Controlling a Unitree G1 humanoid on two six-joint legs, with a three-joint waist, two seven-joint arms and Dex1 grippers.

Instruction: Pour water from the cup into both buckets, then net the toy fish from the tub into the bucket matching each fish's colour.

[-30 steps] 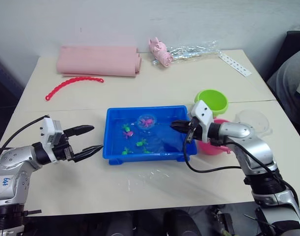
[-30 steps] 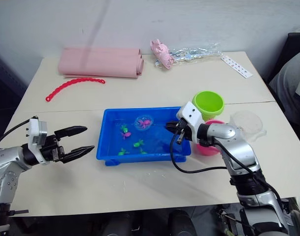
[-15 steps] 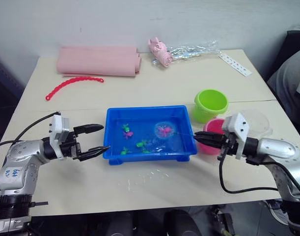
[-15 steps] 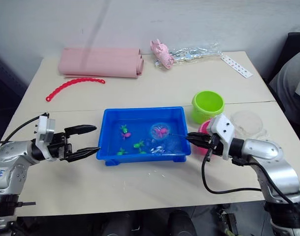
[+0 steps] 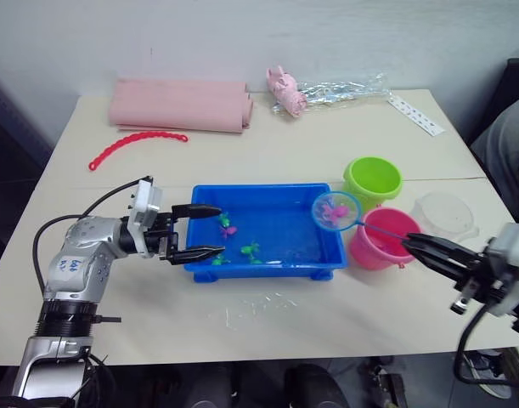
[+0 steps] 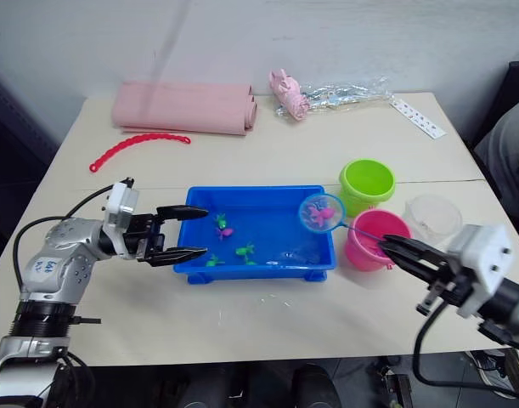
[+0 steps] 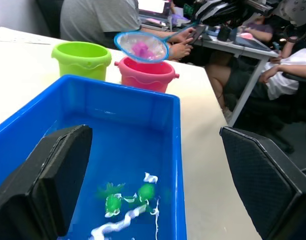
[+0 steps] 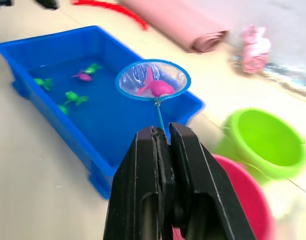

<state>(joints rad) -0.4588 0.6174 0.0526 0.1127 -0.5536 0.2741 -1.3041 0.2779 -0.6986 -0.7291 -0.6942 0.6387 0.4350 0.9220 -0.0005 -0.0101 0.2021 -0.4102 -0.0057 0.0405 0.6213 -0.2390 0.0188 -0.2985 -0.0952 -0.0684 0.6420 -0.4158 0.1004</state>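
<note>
Pink toy fish [image 8: 157, 88] netted, held above the shallow bright-blue plastic tub [image 5: 323, 259].
The light-blue-ringed hand net [image 5: 335, 212] is clamped by its thin handle in the right gripper [image 5: 412, 244]; the left gripper [image 5: 210, 229] is spread wide at the tub's end, holding nothing.

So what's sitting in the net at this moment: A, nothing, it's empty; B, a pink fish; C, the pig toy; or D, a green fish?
B: the net, held by the right end effector at the right end of the tub near the pink bucket, carries a pink fish in its mesh.
</note>
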